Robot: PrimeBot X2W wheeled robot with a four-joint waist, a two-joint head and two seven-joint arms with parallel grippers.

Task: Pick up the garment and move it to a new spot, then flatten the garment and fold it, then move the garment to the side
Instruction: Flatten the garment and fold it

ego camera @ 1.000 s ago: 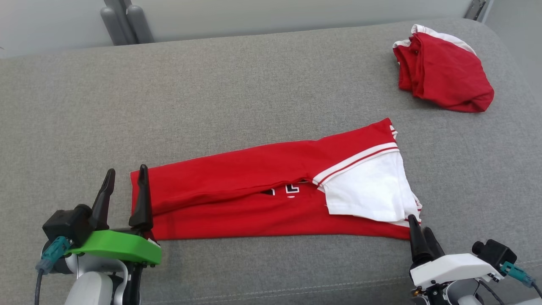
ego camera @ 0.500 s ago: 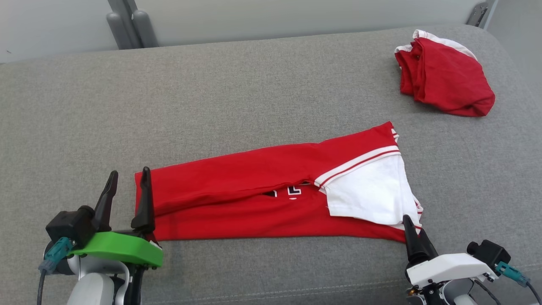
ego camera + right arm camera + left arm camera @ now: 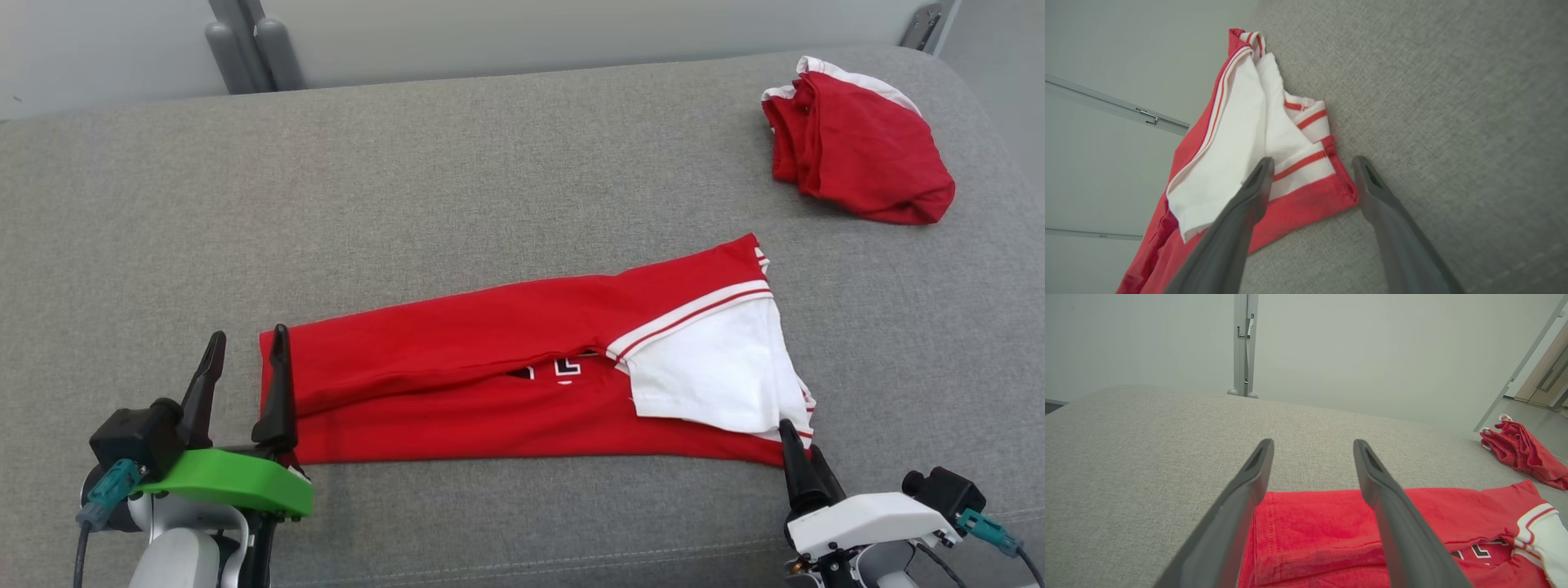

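Observation:
The garment (image 3: 490, 384) is a red shirt with white striped sleeves, folded into a long band across the grey cushion (image 3: 457, 188). My left gripper (image 3: 248, 333) stands open at its left end. In the left wrist view the garment's hem (image 3: 1323, 522) lies between and under the spread fingers of that gripper (image 3: 1313, 443). My right gripper (image 3: 796, 441) is open at the near right corner. In the right wrist view the red corner with its white cuff (image 3: 1306, 200) lies between the fingers of that gripper (image 3: 1313, 160). Neither gripper holds anything.
A second red and white garment (image 3: 857, 147) lies bunched at the far right of the cushion, also seen as a red heap (image 3: 1523, 453) in the left wrist view. Grey posts (image 3: 245, 41) stand behind the cushion's far edge. Bare cushion stretches beyond the folded garment.
The head camera shifted a little, so the whole picture sits lower. My right gripper has moved slightly left at the corner. The left gripper and the garment have stayed put.

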